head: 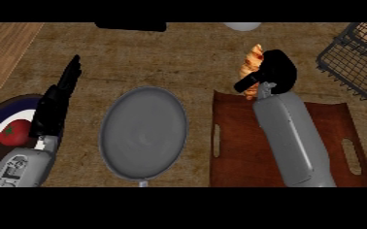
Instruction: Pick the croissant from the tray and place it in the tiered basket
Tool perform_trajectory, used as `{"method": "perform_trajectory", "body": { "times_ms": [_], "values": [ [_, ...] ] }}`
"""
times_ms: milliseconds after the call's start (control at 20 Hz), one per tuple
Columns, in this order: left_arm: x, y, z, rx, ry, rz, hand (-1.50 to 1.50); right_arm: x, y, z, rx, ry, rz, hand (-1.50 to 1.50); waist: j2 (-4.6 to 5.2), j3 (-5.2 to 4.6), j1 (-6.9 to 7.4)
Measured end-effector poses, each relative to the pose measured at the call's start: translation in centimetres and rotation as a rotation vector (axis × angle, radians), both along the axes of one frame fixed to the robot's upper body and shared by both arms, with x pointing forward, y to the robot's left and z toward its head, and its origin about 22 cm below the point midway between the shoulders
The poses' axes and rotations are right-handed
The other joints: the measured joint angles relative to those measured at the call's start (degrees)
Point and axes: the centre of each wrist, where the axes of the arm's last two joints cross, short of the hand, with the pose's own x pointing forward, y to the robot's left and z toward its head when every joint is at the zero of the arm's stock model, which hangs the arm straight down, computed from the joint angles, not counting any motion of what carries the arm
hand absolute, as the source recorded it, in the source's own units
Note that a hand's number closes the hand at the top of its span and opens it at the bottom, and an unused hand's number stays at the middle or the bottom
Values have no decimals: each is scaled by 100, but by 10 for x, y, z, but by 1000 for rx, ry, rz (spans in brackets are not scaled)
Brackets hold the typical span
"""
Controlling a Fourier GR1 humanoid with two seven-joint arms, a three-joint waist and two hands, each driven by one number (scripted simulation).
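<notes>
Showing a pan (pixel 143 133) lying on the worktop (pixel 179 63) at frame centre. Showing a tray (pixel 237 150) lying just right of the pan, at lower right, apart from it. Finding the croissant (pixel 249 63) held above the tray's upper edge in the frame, in the right robot hand (pixel 278 70). Placing the tiered basket (pixel 344 60) at the upper right edge, right of that hand. Finding a plate (pixel 22 102) lying at the left edge and carrying a tomato (pixel 13 133), with the left robot hand (pixel 57 97) standing between plate and pan.
</notes>
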Motion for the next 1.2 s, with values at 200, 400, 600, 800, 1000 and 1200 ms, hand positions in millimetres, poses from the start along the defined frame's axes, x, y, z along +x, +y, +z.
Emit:
{"method": "perform_trajectory", "body": {
  "times_ms": [200, 400, 600, 800, 1000, 1200],
  "values": [
    [2, -5, 0, 3, -6, -7, 0, 27, -9, 41, -45, -212, -70, 150, 15, -4, 43],
    [2, -3, -2, 10, 0, -6, 0, 48, -19, 84, -147, -388, -135, 150, -7, -9, 28],
    [2, 2, -3, 12, 5, 7, 0, 65, -22, 119, -234, -495, -180, 150, -35, -12, -25],
    [2, 4, -4, 6, 4, 17, 0, 79, -34, 151, -346, -512, -229, 150, -63, -14, -110],
    [3, -2, -8, 2, 6, 19, 0, 90, -47, 174, -371, -483, -258, 150, -72, -12, -157],
    [-2, -3, -11, 3, 9, 25, 0, 95, -67, 183, -321, -494, -269, 150, -80, -9, -175]
  ]
}}
